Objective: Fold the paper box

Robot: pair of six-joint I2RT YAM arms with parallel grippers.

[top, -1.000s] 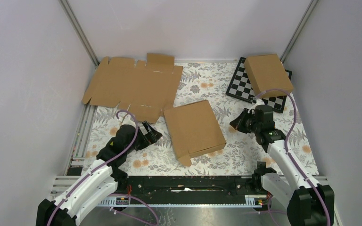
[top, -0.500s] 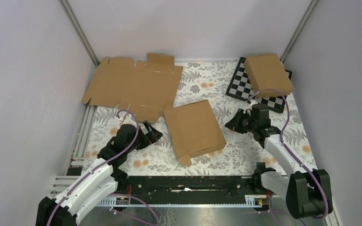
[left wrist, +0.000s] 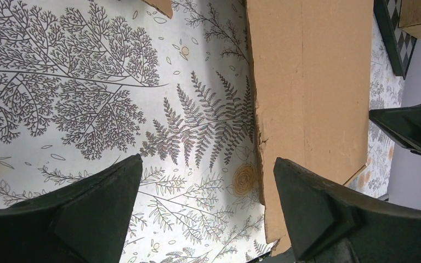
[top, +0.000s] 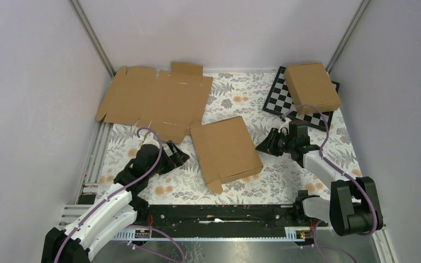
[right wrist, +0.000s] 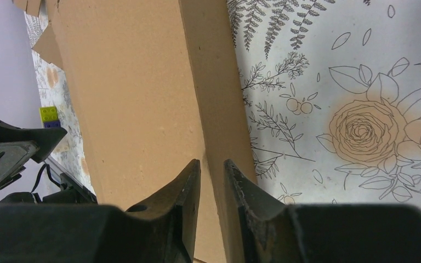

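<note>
**Position of the workpiece.** The paper box [top: 226, 149] lies at the centre of the floral tabletop [top: 285, 175], between the two arms. It appears folded shut. One tab [top: 215, 186] protrudes at its near-left corner. It is almost touching the flat cardboard sheet [top: 153, 101] at the far left. It is well apart from the second cardboard box [top: 312, 86], which rests on the chessboard [top: 277, 99] at the far right.

**Changes over the last second.**
- The right arm has swung leftward. The right tool [top: 264, 147] now stands just beside the right edge of the box.
- Its jaws, pressed together a second ago, have parted to a narrow gap. The right wrist view shows nothing pinched between them. The crease between the top face and the side wall runs beyond the fingertips.
- The left tool [top: 176, 155] has not moved. It is spread wide near the left edge of the box and grips nothing.
- The box has not shifted.

**Meaning for the task.** The right tool is probably being readied to act on the right side wall. Whether it will pinch or press cannot be told. The folding looks nearly complete, and the protruding tab is probably the remaining item. A sideways push could slide the light box unless the left tool braces it.
</note>
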